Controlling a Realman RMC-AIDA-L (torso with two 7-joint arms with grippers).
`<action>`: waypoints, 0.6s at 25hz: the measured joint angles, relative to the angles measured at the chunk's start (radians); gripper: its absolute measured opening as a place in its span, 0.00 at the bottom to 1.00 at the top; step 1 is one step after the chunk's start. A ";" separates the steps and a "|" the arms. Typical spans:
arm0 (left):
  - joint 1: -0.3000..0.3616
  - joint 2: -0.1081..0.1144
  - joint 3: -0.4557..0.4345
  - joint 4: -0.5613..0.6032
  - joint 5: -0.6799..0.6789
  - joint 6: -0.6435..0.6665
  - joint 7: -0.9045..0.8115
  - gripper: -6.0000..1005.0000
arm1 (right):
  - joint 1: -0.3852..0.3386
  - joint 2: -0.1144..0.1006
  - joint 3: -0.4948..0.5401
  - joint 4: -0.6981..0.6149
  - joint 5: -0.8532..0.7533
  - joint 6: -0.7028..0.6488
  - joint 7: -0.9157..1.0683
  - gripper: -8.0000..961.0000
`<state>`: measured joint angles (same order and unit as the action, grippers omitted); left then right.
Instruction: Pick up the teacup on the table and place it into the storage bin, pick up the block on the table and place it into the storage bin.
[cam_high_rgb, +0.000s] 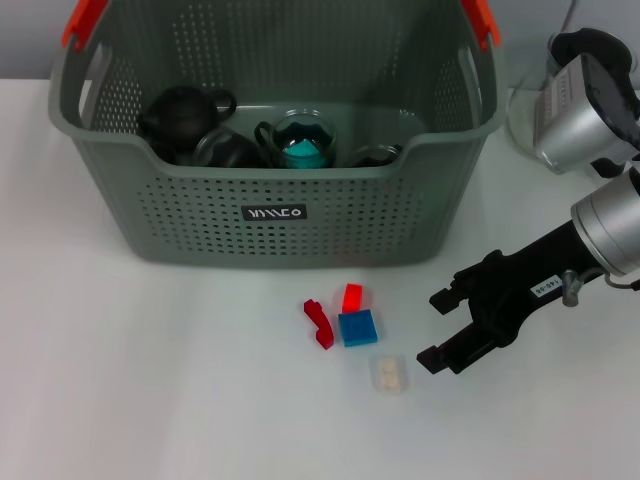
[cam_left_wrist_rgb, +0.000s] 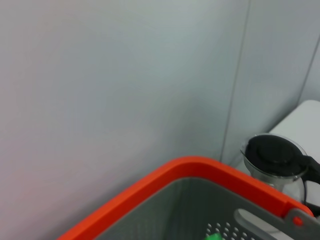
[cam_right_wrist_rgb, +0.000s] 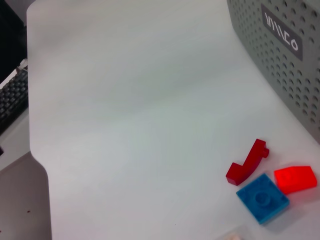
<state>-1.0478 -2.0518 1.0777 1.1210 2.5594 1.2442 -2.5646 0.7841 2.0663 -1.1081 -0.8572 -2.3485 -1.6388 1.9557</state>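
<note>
Head view first: storage bin (cam_high_rgb: 280, 215) fills the 12 o'clock part of the white table (cam_high_rgb: 120, 400), its orange handle ends at the upper corners and a small black label (cam_high_rgb: 274, 212) on its front wall. Inside it sit a black teapot (cam_high_rgb: 185, 118), a glass teacup (cam_high_rgb: 301, 138) with teal content, and further dark glassware against the front wall. At about 6 o'clock from the bin, on the table, lie four small pieces close together: a curved dark red block (cam_high_rgb: 319, 322), a bright red block (cam_high_rgb: 352, 297), a blue block (cam_high_rgb: 358, 328) just below it, and a pale translucent block (cam_high_rgb: 389, 374) lowest of all. The right gripper (cam_high_rgb: 436, 329) reaches in from 3 o'clock, its black fingers spread apart and holding nothing, just beside the blocks but not touching them. At 2 o'clock a glass pot (cam_high_rgb: 530, 120) stands partly hidden behind the right arm.

Left wrist view: an orange handle end and grey rim of the bin, a pale wall behind, and the glass pot with a black lid (cam_left_wrist_rgb: 274, 159). The left gripper is not shown in any view.

Right wrist view: the bin's perforated wall with the label at 2 o'clock; the dark red, bright red and blue blocks grouped at 5 o'clock on the table. A keyboard (cam_right_wrist_rgb: 12, 97) shows at 9 o'clock, off the table's edge.
</note>
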 joint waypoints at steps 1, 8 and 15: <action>0.000 -0.002 0.000 -0.005 0.001 -0.016 0.000 0.12 | 0.001 0.000 0.000 0.000 0.000 0.001 0.000 0.98; 0.019 -0.005 0.000 0.012 0.006 -0.042 -0.001 0.23 | 0.001 -0.002 -0.001 0.000 0.000 0.002 0.000 0.98; 0.135 -0.031 -0.003 0.252 -0.021 -0.001 0.003 0.54 | -0.002 -0.003 -0.002 0.000 0.000 0.002 -0.005 0.98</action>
<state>-0.9130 -2.0830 1.0748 1.3735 2.5385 1.2429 -2.5621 0.7819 2.0632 -1.1104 -0.8575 -2.3484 -1.6365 1.9507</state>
